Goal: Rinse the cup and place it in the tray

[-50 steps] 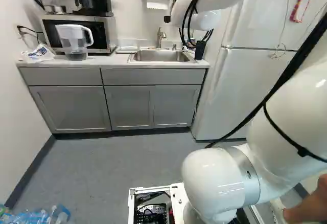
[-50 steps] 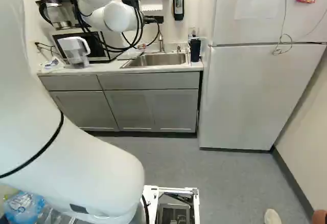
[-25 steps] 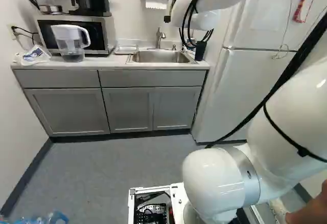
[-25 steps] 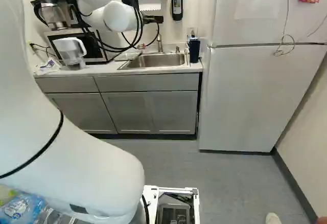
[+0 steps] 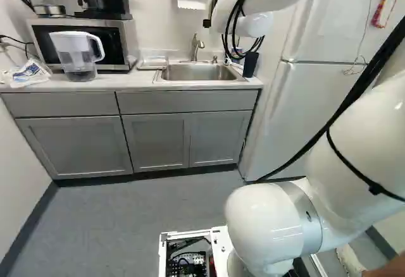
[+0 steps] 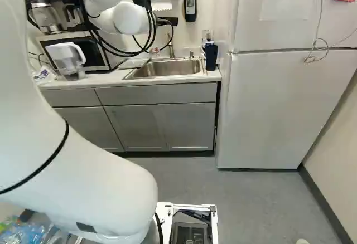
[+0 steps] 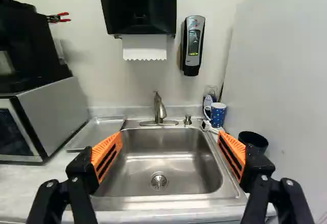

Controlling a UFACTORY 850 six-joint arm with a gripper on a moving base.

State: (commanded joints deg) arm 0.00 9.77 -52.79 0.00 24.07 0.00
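Ahead of the wide-spread gripper (image 6: 167,21), the sink's rim (image 7: 158,202) frames a roomy basin (image 7: 135,175) between tray (image 7: 98,132) and blue cup (image 7: 217,115).

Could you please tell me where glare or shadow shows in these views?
Wrist view: pale glare on the sink, a soft shadow on the wall beside the soap dispenser, and a towel dispenser so dark that little detail shows; left base view: a small bright highlight on the arm; right base view: the arm looks nearly flat white.
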